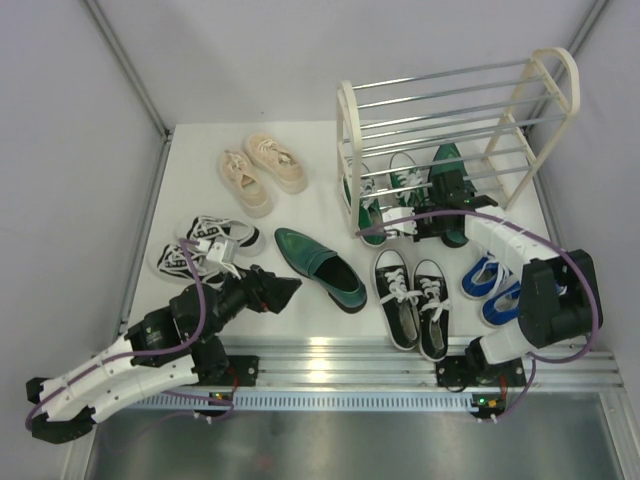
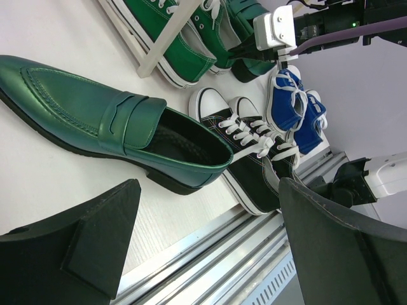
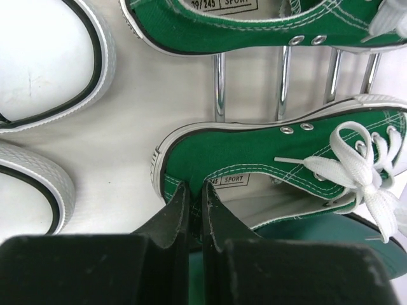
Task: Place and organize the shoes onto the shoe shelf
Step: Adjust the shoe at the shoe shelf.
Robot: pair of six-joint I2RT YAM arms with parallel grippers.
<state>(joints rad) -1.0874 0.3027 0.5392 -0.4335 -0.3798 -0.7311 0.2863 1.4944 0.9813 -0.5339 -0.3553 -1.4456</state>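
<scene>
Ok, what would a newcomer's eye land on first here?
The glossy green loafer lying mid-table, just ahead of the open left end effector. Then the shoe shelf at the back right, where the right end effector is shut at the heel of a green sneaker.

Robot lab cell, plain grey panel walls (image 1: 280, 60), white worktop (image 1: 200, 150), aluminium rail (image 1: 340, 352) on the near edge, left arm (image 1: 120, 365) and right arm (image 1: 545, 300) bolted there.

Right wrist view: on the insole of the upper green canvas sneaker (image 3: 254, 28) I read a size print ending "9/245", then "SPORT". The lower green canvas sneaker (image 3: 254, 155) shows "245 SPORT" on its insole. I find nothing else legible.
</scene>
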